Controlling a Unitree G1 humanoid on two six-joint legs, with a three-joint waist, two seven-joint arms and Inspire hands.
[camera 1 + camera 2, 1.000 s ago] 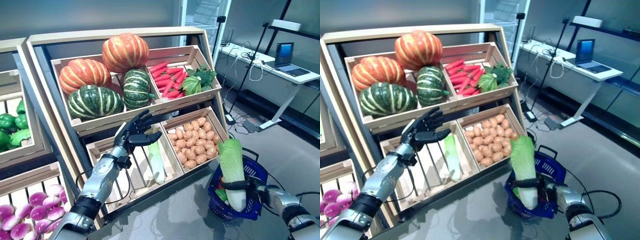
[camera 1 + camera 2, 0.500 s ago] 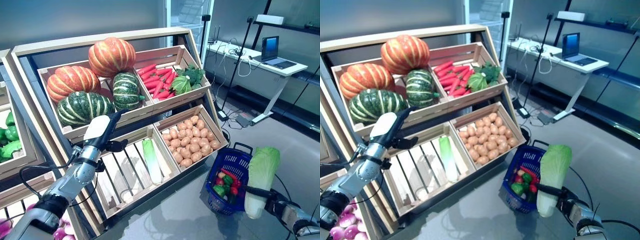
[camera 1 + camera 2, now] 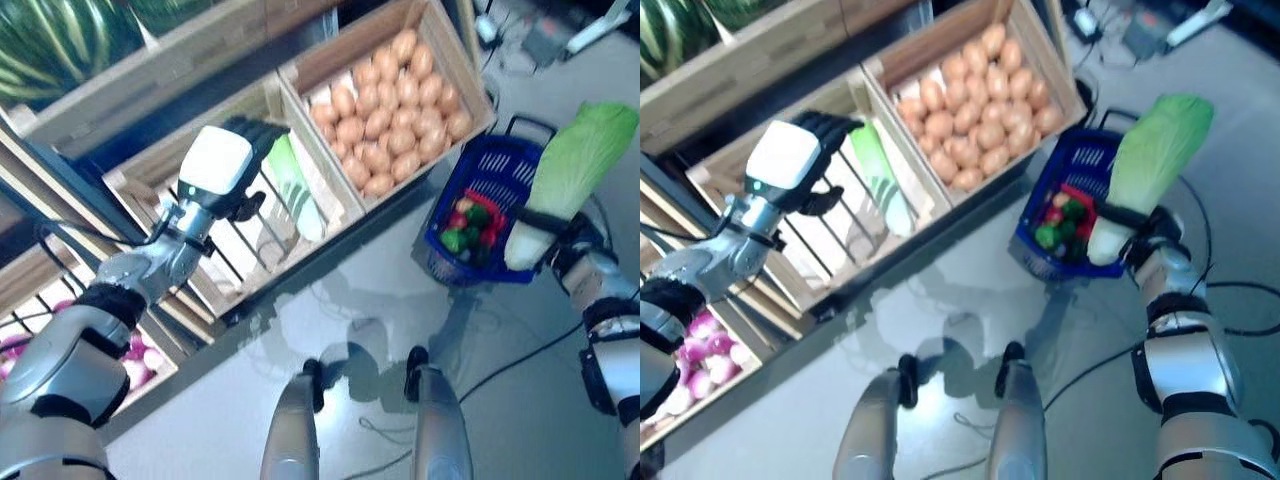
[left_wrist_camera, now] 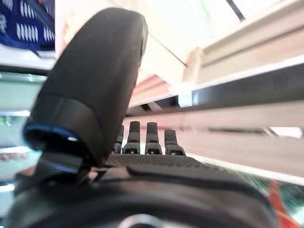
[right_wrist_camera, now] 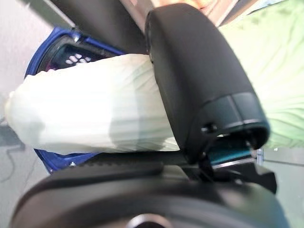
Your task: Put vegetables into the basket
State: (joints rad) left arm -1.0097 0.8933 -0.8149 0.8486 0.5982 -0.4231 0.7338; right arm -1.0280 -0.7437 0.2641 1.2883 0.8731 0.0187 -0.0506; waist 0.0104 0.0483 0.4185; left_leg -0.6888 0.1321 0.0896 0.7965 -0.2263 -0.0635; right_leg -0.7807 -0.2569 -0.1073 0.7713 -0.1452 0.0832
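My right hand (image 3: 572, 238) is shut on a long pale green cabbage (image 3: 565, 175) and holds it upright just beyond the right rim of the blue basket (image 3: 492, 160). The thumb lies across the cabbage's white stem in the right wrist view (image 5: 90, 116). The basket stands on the floor and holds red and green peppers (image 3: 468, 222). My left hand (image 3: 218, 165) is open, its fingers (image 4: 147, 137) straight, in front of the slatted wooden crate. It is next to a long pale green vegetable (image 3: 295, 185) that lies in that crate.
The wooden stand (image 3: 190, 55) with its sloping crates fills the upper left. The basket stands close to the foot of its right-hand crate (image 3: 470, 95). Grey floor (image 3: 360, 300) lies open in front of the stand.
The camera has tilted down toward the floor. My right hand has carried the cabbage from over the basket to its right side. My left hand has turned its back to the camera.
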